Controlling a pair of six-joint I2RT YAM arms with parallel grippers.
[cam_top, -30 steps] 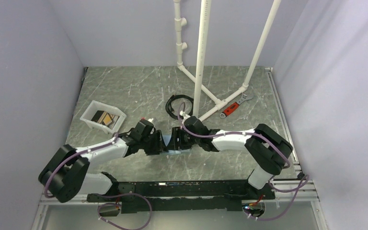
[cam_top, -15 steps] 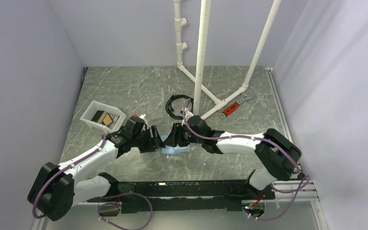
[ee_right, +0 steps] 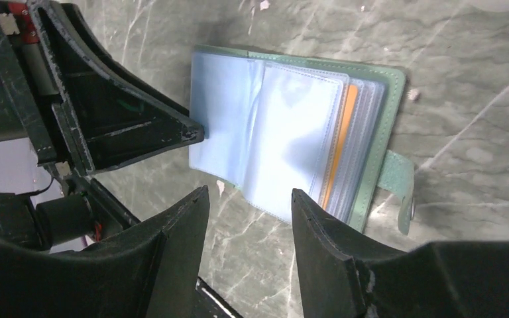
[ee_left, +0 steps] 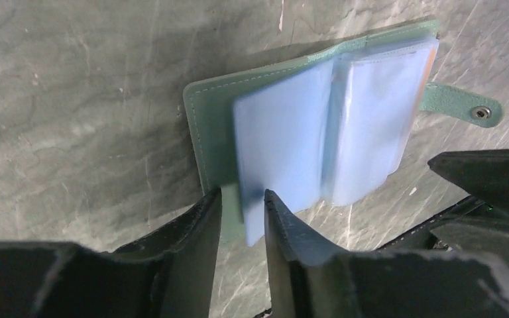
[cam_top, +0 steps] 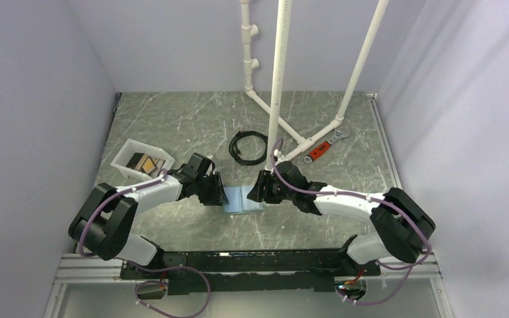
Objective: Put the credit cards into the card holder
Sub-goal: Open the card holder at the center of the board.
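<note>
You had the holder (cam_top: 244, 199) lying open and flat on the table (cam_top: 192, 126), near the middle of its near edge and right between the two claws. Its two halves spread left to right, so its long axis ran from one claw to the other.

Your left claw (ee_left: 242, 199) was at the holder's left edge. The rim of the green cover (ee_left: 205, 132) and the corner of a blue leaf (ee_left: 278, 152) sat in the narrow gap between its fingers. The wrist view was blurred there, so I cannot tell whether it had clenched on the leaf or only straddled it.

Your right claw (ee_right: 248, 202) was released. Its fingers stood well apart and gripped nothing, and the free edge of the upper leaf lay just ahead of the gap. The strap (ee_right: 397, 182) stuck out on the side away from the left claw. One orange card (ee_right: 346, 132) was already tucked in among the right-hand sleeves.

The other cards (cam_top: 144, 163), dark and tan, were in the white tray (cam_top: 120, 165) toward the table's left edge, well apart from the holder. They lay left of your left claw and a little farther from you. The left arm was plainly the nearer one.

As I read it, you were parting the leaves to expose an empty sleeve. The next move depended on the leaf at the left claw: it entered those fingers edge-on, along the holder's long axis. A pull to the left would probably drag the whole holder unless the right claw pinned the other half.
</note>
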